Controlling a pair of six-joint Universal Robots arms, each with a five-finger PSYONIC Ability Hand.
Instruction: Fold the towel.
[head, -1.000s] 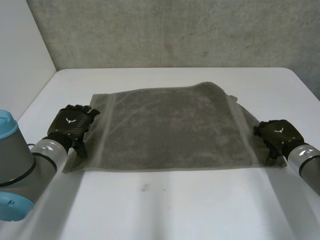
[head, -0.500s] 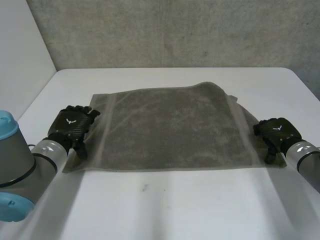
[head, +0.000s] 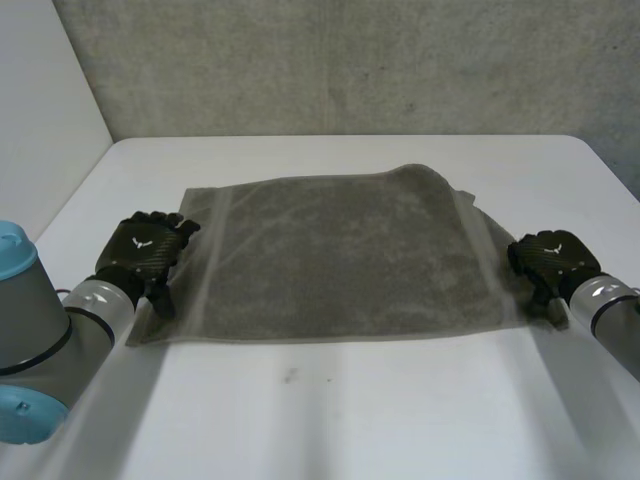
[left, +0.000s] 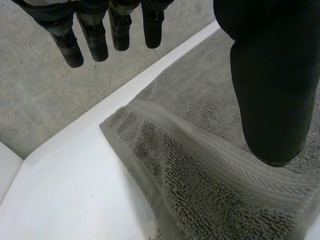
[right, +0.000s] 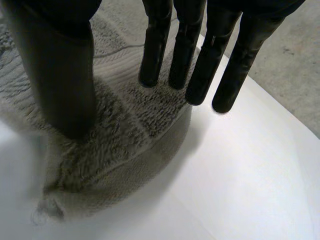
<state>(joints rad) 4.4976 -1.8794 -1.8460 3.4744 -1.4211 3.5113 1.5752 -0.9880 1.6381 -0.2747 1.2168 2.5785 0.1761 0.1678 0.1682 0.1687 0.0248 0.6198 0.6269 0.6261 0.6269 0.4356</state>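
A grey towel (head: 340, 250) lies spread flat on the white table (head: 350, 410). My left hand (head: 148, 250) rests at the towel's left edge, near the front left corner. In its wrist view the fingers (left: 95, 40) stay straight above the table, and the thumb (left: 270, 75) stands over the towel's (left: 200, 165) woven band, so the hand is open. My right hand (head: 550, 262) sits on the right edge by the front right corner. There the thumb (right: 65, 75) presses the towel (right: 115, 130) and the straight fingers (right: 200, 65) touch its edge. A wide gap lies between them.
A grey concrete wall (head: 350, 60) rises behind the table's far edge. A pale side wall (head: 40, 100) stands at the left. A small dark speck (head: 290, 376) marks the bare table in front of the towel.
My right hand has slid a little further onto the towel's right edge, and its fingers have drawn in slightly. The left hand has not moved, but the towel's front right corner has shifted slightly.
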